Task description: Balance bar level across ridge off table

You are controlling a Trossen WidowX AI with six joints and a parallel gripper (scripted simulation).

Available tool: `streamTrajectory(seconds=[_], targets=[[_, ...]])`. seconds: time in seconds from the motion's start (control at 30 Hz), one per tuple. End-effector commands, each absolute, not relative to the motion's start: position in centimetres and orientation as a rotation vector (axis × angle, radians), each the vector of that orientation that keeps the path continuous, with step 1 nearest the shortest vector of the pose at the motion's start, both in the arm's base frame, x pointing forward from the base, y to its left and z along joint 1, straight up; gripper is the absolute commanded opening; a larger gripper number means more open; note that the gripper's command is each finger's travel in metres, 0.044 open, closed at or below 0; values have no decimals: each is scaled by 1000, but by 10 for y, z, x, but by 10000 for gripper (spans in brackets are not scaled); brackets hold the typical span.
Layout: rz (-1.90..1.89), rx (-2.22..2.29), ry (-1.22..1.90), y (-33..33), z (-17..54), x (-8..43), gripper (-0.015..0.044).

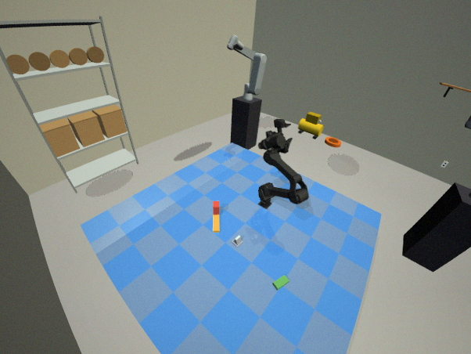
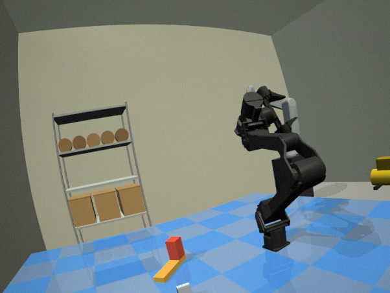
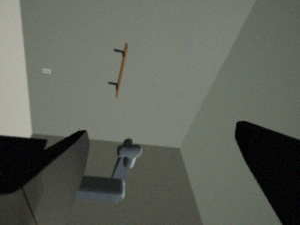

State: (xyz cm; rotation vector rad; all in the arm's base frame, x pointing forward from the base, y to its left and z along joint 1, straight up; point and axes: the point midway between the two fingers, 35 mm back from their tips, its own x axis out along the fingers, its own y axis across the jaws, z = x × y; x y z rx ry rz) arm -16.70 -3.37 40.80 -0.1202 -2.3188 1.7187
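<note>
A yellow-orange bar (image 1: 216, 224) (image 2: 168, 271) lies flat on the blue checkered mat, with a red block (image 1: 216, 207) (image 2: 175, 248) standing at its far end. The small pale ridge (image 1: 237, 240) (image 2: 183, 286) stands on the mat, apart from the bar, nearer the top camera and to the right; the exterior view cuts it off at the bottom edge. Nothing rests on the ridge. My gripper (image 1: 290, 133) (image 2: 290, 107) (image 3: 162, 133) is wide open and empty, raised high above the mat and turned away from the bar and ridge. The wrist view shows neither.
A flat green block (image 1: 281, 282) lies on the mat in front of the ridge, to the right. My arm's base (image 1: 264, 202) (image 2: 275, 240) stands behind and right of the ridge. Shelving, a grey arm on a dark pedestal and a yellow compressor stand beyond the mat.
</note>
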Motion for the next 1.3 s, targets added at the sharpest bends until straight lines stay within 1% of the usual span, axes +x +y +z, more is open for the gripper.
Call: streamTrajectory(seconds=[0.0, 0.07, 0.1, 0.4, 0.87, 1.27], targets=[[1717, -114, -2320, -35, 408, -167, 374], [1704, -63, -2334, -44, 411, -169, 321], [1697, -24, -2346, -51, 413, -169, 315], [1679, 311, -2467, -115, 427, -164, 315], [1691, 732, -2561, -186, 433, -136, 315], [1633, 1232, -2703, -266, 421, -82, 315]])
